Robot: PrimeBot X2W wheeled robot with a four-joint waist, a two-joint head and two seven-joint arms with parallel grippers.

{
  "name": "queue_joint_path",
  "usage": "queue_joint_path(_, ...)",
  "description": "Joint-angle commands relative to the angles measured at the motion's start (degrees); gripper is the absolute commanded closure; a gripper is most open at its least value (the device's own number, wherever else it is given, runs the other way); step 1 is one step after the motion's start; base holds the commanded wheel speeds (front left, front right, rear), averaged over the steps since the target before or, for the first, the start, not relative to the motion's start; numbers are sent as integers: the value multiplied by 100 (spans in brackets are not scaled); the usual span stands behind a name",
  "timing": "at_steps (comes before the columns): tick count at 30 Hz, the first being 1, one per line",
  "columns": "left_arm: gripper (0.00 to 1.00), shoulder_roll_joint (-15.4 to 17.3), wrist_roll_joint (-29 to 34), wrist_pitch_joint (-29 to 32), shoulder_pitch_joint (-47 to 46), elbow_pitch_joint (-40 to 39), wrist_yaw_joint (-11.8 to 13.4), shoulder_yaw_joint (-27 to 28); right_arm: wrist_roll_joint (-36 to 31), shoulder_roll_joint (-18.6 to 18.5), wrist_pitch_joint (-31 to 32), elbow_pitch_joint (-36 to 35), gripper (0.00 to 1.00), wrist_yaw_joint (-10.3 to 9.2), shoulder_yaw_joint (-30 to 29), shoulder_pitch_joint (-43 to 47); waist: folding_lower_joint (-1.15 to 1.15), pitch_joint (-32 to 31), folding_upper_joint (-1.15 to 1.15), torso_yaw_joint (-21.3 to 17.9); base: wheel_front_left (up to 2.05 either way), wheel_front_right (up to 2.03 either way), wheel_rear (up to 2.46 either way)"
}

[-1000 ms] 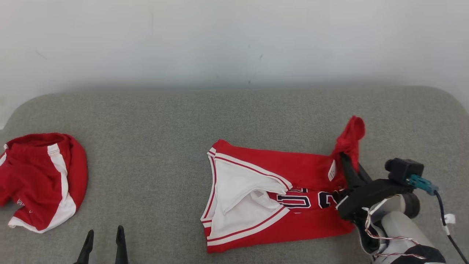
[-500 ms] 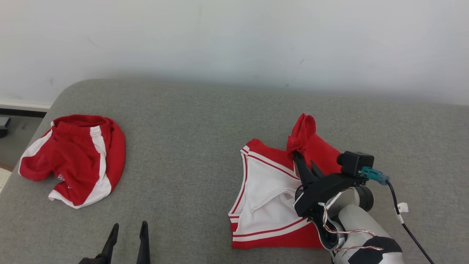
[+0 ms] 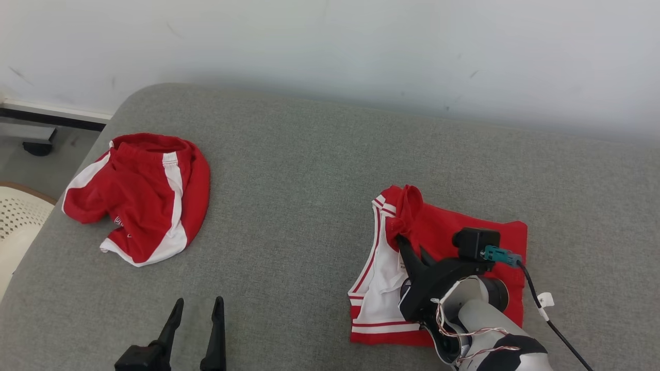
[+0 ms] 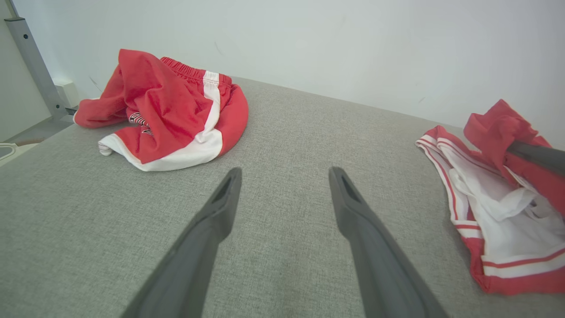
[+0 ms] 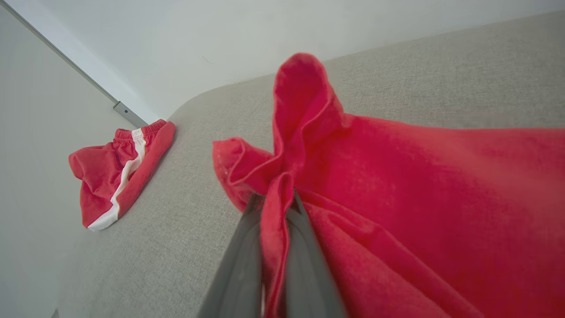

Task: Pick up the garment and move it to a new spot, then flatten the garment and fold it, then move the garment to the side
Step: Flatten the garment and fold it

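**A:** So where's the jersey (image 3: 464, 232) and what's holding it?

**B:** It's on the right half of the grey cushion (image 3: 309, 170). It's partly doubled over, red side up, with the white-trimmed part poking out on the left. The right gripper (image 3: 407, 243) is clamped tight on a bunched red corner that's lifted a bit above the rest — in the wrist view the cloth is pinched right between the fingers.

**A:** And the other one?

**B:** The left gripper (image 3: 198, 301) hovers over the near side of the cushion, jaws spread wide and empty, well apart from both pieces of clothing.

**A:** Room to move?

**B:** Plenty — a wide bare stretch of cushion runs between the jersey and the red shorts (image 3: 144, 196). The shorts lie crumpled near the cushion's left edge, just below its rounded back corner, with floor (image 3: 51, 170) beyond. The back edge runs along the white wall (image 3: 361, 46).
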Motion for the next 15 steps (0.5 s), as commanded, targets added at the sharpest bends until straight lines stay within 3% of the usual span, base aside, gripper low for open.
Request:
queue_joint_path(1, 0, -3, -31, -16, -115, 29, 6, 8, 126, 3, -79, 67, 68, -14, 124, -83, -1, 26, -1, 11, 0, 0, 0)
queue_joint_path(2, 0, -3, -34, -16, -102, 36, 8, 24, 188, 3, -113, 86, 5, -14, 213, -109, -1, 18, -1, -8, 0, 0, 0)
queue_joint_path(3, 0, -3, -32, -16, -87, 46, 10, 55, 259, 4, -144, 91, 0, -14, 298, -141, -1, 5, -1, -37, 0, 0, 0)
queue_joint_path(11, 0, -2, 13, -16, 83, 16, 15, 254, 287, -9, -359, -180, 0, -14, 550, -347, -1, -109, -1, -321, 0, 0, 0)
queue_joint_path(15, 0, -4, 34, -16, 165, -37, 15, 367, 86, -378, -388, -581, 0, -14, 175, -303, -1, -139, -1, -453, 0, 0, 0)
